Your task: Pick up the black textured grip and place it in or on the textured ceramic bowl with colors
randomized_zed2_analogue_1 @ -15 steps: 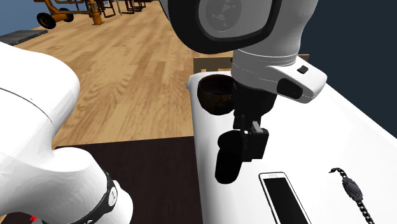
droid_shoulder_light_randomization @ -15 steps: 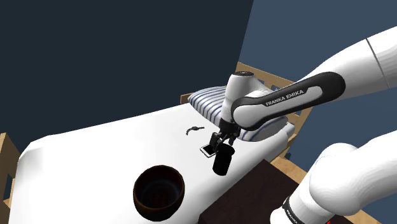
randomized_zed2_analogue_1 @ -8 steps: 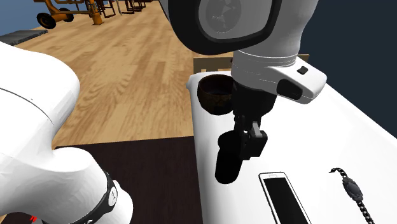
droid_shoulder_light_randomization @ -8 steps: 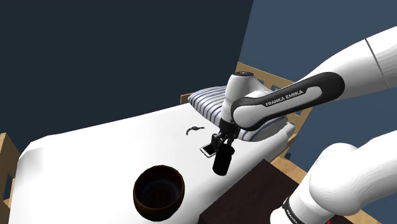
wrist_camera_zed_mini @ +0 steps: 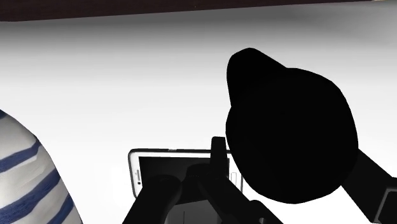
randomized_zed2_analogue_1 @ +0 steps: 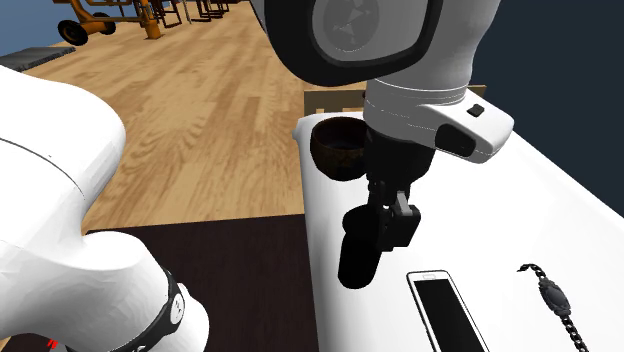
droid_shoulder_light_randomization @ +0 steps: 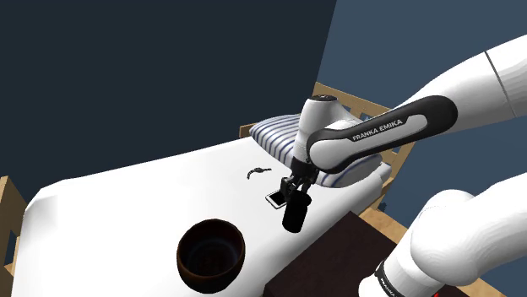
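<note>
The black grip [droid_shoulder_light_randomization: 293, 216] is a stubby upright cylinder at the white bed's near edge, beside the stand. My gripper [droid_shoulder_light_randomization: 295, 195] comes down on it from above and is shut on its upper end. In the second exterior view the fingers [randomized_zed2_analogue_1: 402, 224] clasp the grip [randomized_zed2_analogue_1: 358, 255] at its top. The wrist view has the grip [wrist_camera_zed_mini: 289, 137] as a large black mass between the fingers. The bowl [droid_shoulder_light_randomization: 211, 253], dark brown with a dark inside, stands on the bed toward the shoulder view's lower left, apart from the grip; the bowl [randomized_zed2_analogue_1: 338, 147] is behind the hand in the second exterior view.
A white phone [droid_shoulder_light_randomization: 275, 199] lies flat right beside the grip, and a dark wristwatch [droid_shoulder_light_randomization: 256, 172] lies further in. A blue-striped pillow [droid_shoulder_light_randomization: 283, 135] is at the wooden headboard [droid_shoulder_light_randomization: 363, 105]. The white bed [droid_shoulder_light_randomization: 127, 194] drops off to a dark rug [randomized_zed2_analogue_1: 220, 270] and wooden floor [randomized_zed2_analogue_1: 200, 110].
The fingers, wide apart a second ago, have shut on the top of the grip. The arm and the grip have barely moved since.
</note>
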Controlling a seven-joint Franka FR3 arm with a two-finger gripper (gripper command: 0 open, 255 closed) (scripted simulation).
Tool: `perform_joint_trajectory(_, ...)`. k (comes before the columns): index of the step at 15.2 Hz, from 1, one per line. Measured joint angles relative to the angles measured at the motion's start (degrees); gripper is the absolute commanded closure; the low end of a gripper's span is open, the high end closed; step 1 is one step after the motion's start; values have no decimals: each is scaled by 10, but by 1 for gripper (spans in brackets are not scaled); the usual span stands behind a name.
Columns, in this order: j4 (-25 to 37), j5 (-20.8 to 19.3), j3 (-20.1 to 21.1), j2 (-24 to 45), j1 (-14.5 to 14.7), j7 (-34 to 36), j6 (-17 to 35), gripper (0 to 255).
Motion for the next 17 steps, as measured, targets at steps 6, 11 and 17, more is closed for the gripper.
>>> perform_joint_trajectory(6,14,0,-2,-24,1,0,-39,255)
perform_joint_trajectory(11,38,-2,-7,-51,0,-4,-89,255)
perform_joint_trajectory(17,69,-2,-9,-78,1,-3,-147,255)
